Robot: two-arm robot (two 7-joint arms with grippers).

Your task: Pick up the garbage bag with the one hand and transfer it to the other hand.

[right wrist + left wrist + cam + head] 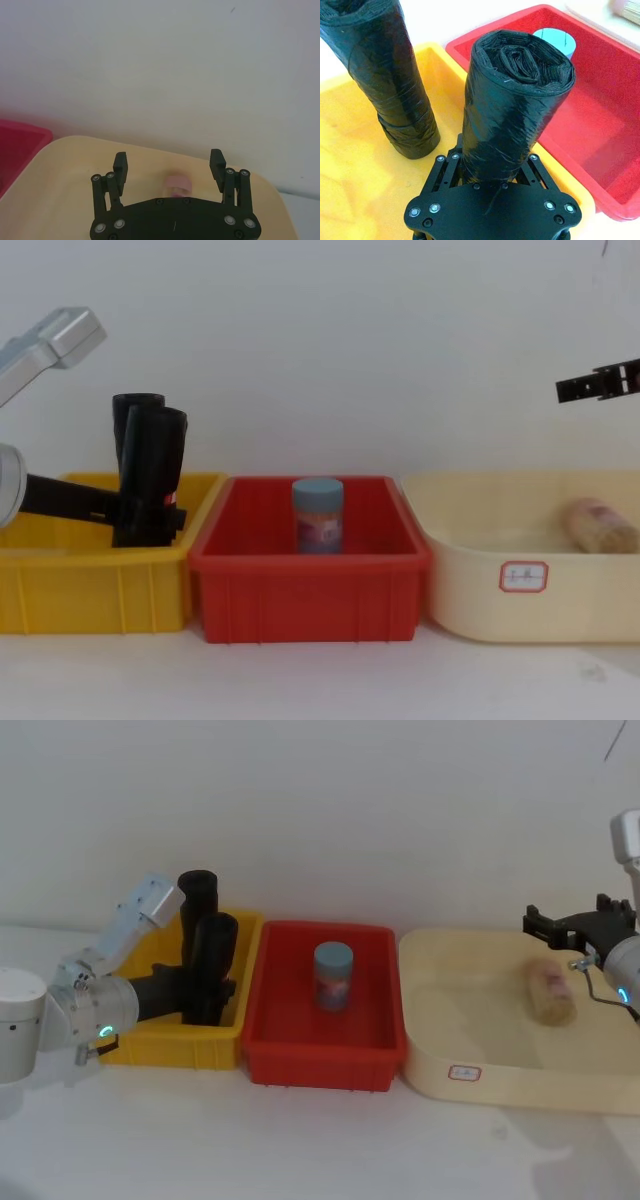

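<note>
The left hand [490, 172] is clamped low on the bag [515, 110] in the yellow bin [355, 165]; the bag's long axis stands near vertical. The right hand [169, 165] hangs above the tray [430, 1050], fingers apart.

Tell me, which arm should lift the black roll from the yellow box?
Left. The left gripper clamps the nearer garbage bag inside the yellow bin; the right gripper hangs open over the cream tray.

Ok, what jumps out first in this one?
The left gripper in the yellow bin, clamped low on the nearer bag roll, which leans slightly beside its twin. Next, the right gripper hanging open above the cream tray, where a pink-banded bundle of dried noodles lies on its side; a blue-lidded jar stands in the red bin between.
</note>
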